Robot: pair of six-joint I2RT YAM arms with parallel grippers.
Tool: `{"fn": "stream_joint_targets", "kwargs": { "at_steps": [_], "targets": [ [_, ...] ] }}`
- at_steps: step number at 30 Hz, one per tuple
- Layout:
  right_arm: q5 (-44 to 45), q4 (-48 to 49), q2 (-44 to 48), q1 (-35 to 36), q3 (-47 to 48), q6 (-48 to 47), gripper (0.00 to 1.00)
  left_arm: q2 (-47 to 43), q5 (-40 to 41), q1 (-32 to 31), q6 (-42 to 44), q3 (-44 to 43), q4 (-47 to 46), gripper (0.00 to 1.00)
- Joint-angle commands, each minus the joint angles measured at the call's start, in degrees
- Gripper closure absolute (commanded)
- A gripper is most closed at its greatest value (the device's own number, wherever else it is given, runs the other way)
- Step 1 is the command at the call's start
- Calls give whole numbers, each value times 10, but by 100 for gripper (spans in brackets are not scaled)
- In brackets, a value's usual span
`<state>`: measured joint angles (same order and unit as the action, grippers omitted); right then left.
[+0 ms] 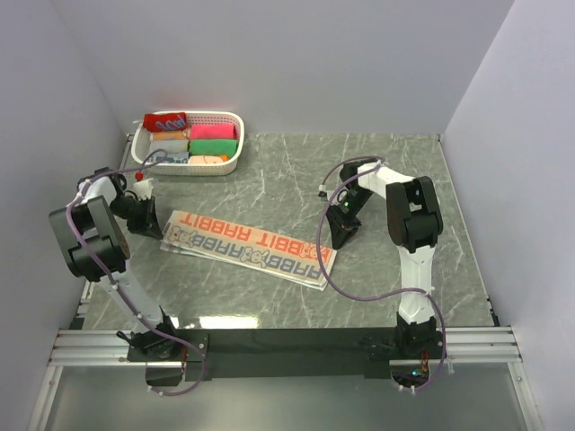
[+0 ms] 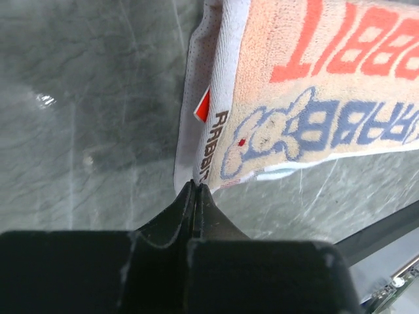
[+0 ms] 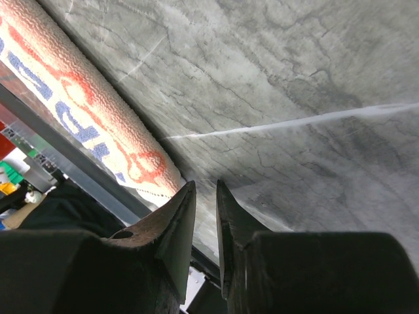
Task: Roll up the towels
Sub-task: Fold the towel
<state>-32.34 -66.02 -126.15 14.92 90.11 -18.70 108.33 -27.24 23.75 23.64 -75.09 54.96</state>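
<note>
A long peach towel (image 1: 247, 250) printed "RABBIT" lies folded flat across the middle of the table. My left gripper (image 1: 144, 220) is at its left end. In the left wrist view the jaws (image 2: 195, 185) are shut and their tips touch the towel's (image 2: 308, 98) corner edge; I see no fabric between them. My right gripper (image 1: 342, 235) is just past the towel's right end. In the right wrist view it (image 3: 204, 185) is open by a narrow gap and empty, low over the table, with the towel's end (image 3: 85, 111) just left of the left finger.
A white basket (image 1: 235, 154) stands at the back left with several rolled towels in it, among them a red one (image 1: 166, 120), a pink one (image 1: 213, 131) and a green one (image 1: 213, 146). Walls close the table at back and sides. A metal rail (image 1: 287, 346) runs along the near edge.
</note>
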Motion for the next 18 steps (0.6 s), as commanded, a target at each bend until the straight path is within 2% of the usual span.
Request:
{"fn": "stream_joint_targets", "kwargs": {
  "at_steps": [1,10,18],
  "targets": [
    [32,15,-17,5,9,-18,73,-30,-11,9,30,-26,48,99],
    [36,19,-16,5,2,-13,73,-3,26,27,49,-9,62,100],
    [42,22,-11,8,7,-3,72,39,28,23,27,31,3,99]
  ]
}}
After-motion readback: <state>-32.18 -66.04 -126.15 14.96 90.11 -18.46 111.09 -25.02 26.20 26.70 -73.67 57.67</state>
